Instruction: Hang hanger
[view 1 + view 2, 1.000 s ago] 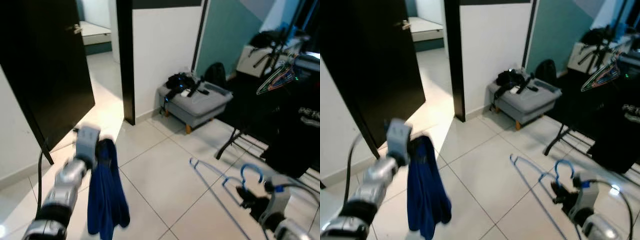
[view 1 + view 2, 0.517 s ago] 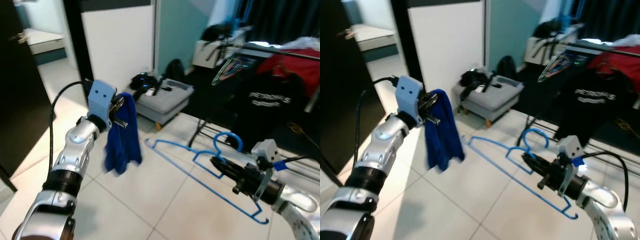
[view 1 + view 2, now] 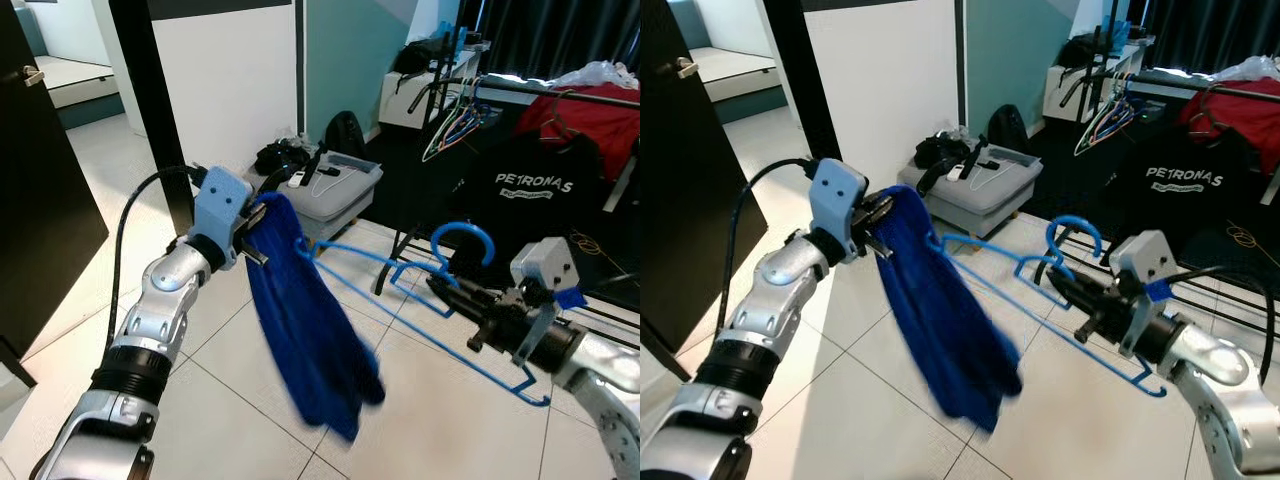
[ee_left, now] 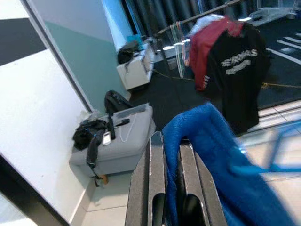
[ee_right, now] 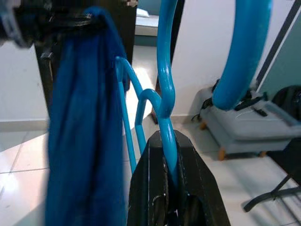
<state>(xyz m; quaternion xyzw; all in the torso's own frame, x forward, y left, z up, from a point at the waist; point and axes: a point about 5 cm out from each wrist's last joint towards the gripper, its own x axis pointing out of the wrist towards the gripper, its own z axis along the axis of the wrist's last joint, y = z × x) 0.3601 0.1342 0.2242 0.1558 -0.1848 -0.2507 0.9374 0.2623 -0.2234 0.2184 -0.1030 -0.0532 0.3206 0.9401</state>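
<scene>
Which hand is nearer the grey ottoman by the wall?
Left. The left hand, clamped on the blue cloth, is in front of the grey ottoman; the right hand, gripping the blue hanger, sits farther off towards the clothes rack.

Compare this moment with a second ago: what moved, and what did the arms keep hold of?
The camera turned toward the clothes rack. The left end effector brought the blue cloth up against the tip of the blue hanger, which the right end effector raised. Both grips stayed shut, and nothing was let go.
</scene>
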